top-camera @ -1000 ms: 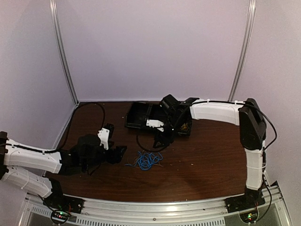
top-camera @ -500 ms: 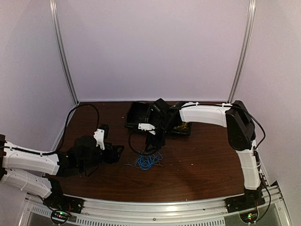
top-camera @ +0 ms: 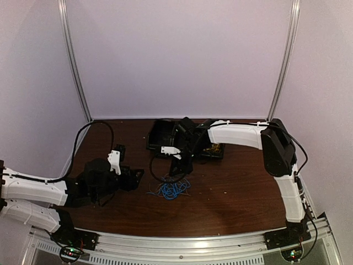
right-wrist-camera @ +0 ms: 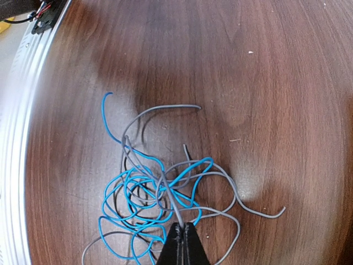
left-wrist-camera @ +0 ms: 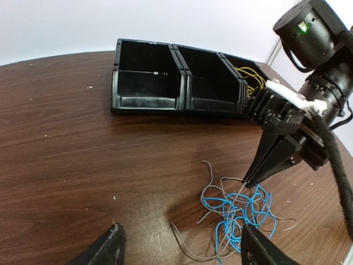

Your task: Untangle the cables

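A tangle of blue and grey cables lies on the brown table in front of the bins. My right gripper points down at the tangle's far edge and is shut on one grey cable strand. In the left wrist view the same closed tips meet the tangle. My left gripper is open, low over the table just left of the tangle, with nothing between its fingers. Yellow cables lie in the rightmost bin.
A row of black bins stands at the back of the table behind the right gripper. A thick black arm cable hangs at the right of the left wrist view. The metal front rail runs close to the tangle.
The right gripper has come down and to the left from just beside the tangle and closed on a grey strand. The left arm drew back slightly to the left.
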Action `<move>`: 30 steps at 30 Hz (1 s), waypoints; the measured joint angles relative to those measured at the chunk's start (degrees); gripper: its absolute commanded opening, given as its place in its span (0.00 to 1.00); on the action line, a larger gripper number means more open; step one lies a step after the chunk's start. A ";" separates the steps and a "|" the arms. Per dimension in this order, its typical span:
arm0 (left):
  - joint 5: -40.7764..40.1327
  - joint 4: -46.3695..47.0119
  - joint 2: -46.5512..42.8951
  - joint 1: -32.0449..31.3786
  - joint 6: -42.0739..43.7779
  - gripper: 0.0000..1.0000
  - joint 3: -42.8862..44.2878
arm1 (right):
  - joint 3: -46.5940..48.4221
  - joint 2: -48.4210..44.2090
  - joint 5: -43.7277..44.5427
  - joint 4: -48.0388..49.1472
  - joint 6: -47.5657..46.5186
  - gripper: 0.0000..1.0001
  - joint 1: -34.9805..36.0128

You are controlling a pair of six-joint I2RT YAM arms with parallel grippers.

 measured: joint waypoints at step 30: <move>8.13 38.60 41.07 0.15 8.26 0.51 14.93 | 14.43 -13.90 -14.60 -10.64 6.73 0.00 0.00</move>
